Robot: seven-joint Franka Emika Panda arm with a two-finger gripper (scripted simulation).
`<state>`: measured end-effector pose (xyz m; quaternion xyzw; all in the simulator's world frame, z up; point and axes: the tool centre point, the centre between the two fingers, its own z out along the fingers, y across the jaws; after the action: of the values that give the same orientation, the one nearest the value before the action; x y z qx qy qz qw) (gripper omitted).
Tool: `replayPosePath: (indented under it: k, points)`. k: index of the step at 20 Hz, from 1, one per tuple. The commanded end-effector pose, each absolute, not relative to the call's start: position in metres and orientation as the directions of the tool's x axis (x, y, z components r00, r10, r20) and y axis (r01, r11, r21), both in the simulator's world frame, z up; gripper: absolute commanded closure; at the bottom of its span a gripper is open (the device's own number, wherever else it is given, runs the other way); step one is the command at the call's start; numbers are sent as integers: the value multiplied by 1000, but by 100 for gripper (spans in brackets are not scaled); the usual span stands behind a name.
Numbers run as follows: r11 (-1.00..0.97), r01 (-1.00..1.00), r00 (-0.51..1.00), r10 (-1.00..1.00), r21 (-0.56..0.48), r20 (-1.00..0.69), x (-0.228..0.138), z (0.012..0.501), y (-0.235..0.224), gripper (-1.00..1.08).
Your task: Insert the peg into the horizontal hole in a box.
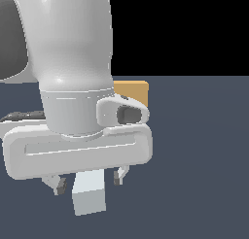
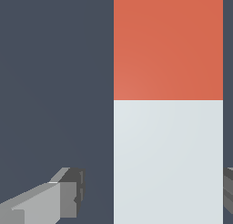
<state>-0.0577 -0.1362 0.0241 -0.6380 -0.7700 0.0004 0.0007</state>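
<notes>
Exterior view, gripper (image 1: 88, 179) spread wide astride peg (image 1: 89, 194), holding nothing, dark slate floor (image 1: 194, 160), black backdrop

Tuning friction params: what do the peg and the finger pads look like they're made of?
Peg: flat matte render, pale grey-white with an orange-red end, no grain or gloss; could be painted plastic or wood, can't tell. Finger pads: dark grey, dull, possibly rubber. Gripper body is glossy white, plastic-like, with highlights.
</notes>
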Motion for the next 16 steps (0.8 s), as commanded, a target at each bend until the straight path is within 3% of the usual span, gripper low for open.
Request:
replayPosePath:
  k: [1, 2, 16]
  points:
    - [186, 983, -186, 983, 0, 0, -57, 22, -136, -92]
    - [186, 983, -186, 983, 0, 0, -57, 22, -136, 108]
    - [180, 984, -180, 984, 1, 0, -56, 24, -133, 108]
